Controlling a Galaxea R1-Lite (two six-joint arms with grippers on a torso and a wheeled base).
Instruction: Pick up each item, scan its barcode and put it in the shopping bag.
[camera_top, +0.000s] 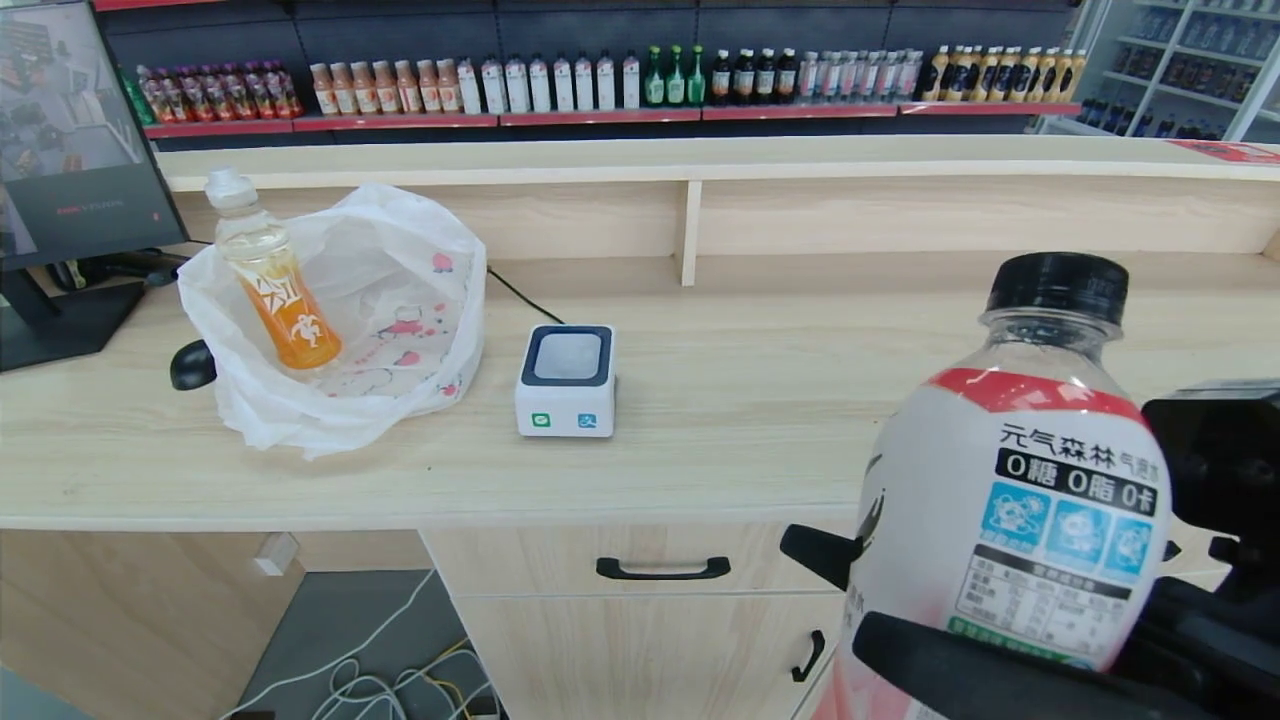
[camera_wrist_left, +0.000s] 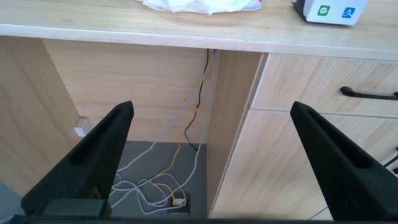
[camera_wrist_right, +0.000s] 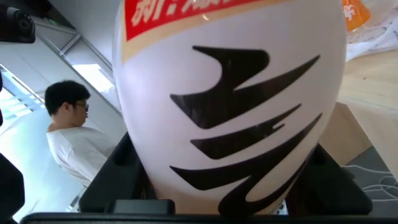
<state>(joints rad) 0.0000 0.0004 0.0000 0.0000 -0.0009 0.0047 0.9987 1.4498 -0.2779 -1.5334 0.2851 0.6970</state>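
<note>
Gripping a white bottle (camera_top: 1010, 480) in the right gripper (camera_top: 990, 600), clenched round its middle and raised off the right front of the counter (camera_top: 750, 440), well apart from the scanner (camera_top: 566, 378). Looks about midway: counts one item done, going by the orange bottle (camera_top: 275, 285) leaning inside the bag (camera_top: 440, 330) left of the scanner. Leaves the white bottle probably to scan and certainly to bag. Leaves the left gripper (camera_wrist_left: 211, 155) spread wide and empty below the counter edge. Gives, from the head, the label print, black cap and bag contents. Adds, from the right wrist, the bottle's other face with black stripes; from the left wrist, cables (camera_wrist_left: 186, 143) under the counter.
</note>
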